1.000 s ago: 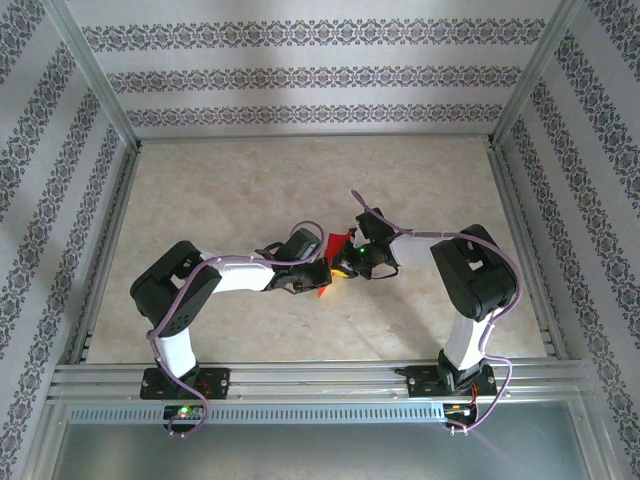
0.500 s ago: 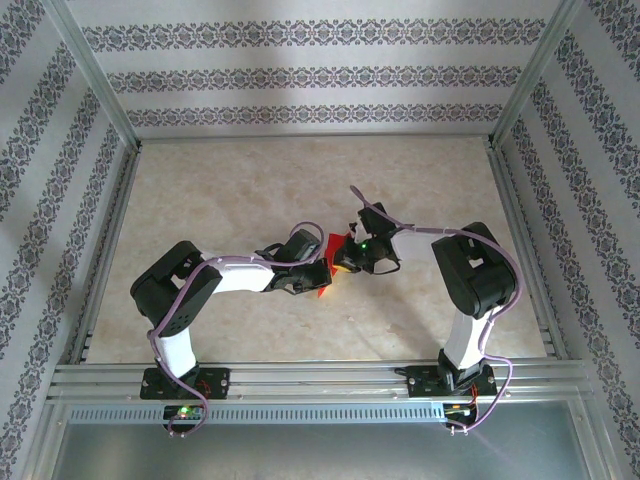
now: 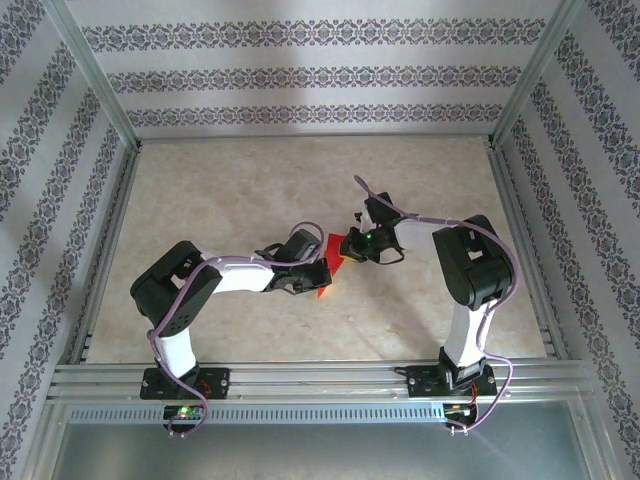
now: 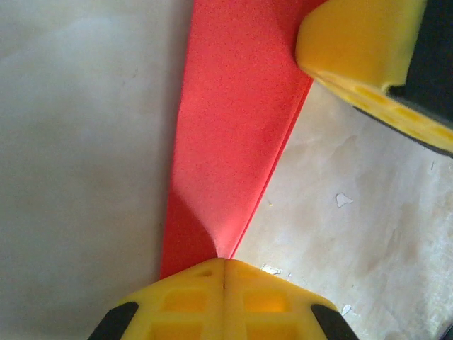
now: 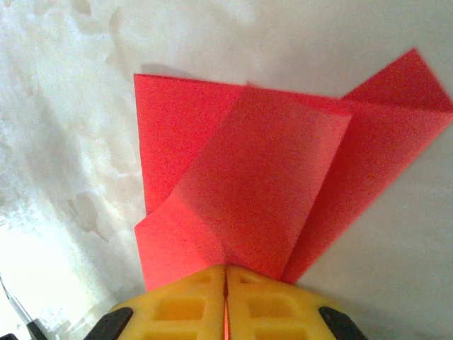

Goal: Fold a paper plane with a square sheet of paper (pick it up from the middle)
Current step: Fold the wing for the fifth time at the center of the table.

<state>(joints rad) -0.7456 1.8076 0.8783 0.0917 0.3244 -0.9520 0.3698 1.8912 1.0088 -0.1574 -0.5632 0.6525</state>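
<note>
The red sheet of paper (image 3: 336,246) is creased into several overlapping layers and lies on the table between both grippers. In the left wrist view it is a narrow folded strip (image 4: 226,127) running away from my left gripper (image 4: 225,261), which is shut on its near tip. A yellow finger (image 4: 354,42) of the right gripper pinches the strip's far end. In the right wrist view the paper (image 5: 262,177) fans out in angled flaps from my right gripper (image 5: 226,268), shut on its edge. From above, the left gripper (image 3: 322,275) and right gripper (image 3: 350,252) nearly meet at mid-table.
The beige marbled table (image 3: 250,190) is ringed by aluminium rails and patterned walls (image 3: 300,75). Purple cables loop over both arms. Small white flecks (image 4: 342,200) dot the surface under the paper.
The right gripper has moved a little up and to the right, away from the left gripper, sliding along the paper. The left arm has stayed in place.
</note>
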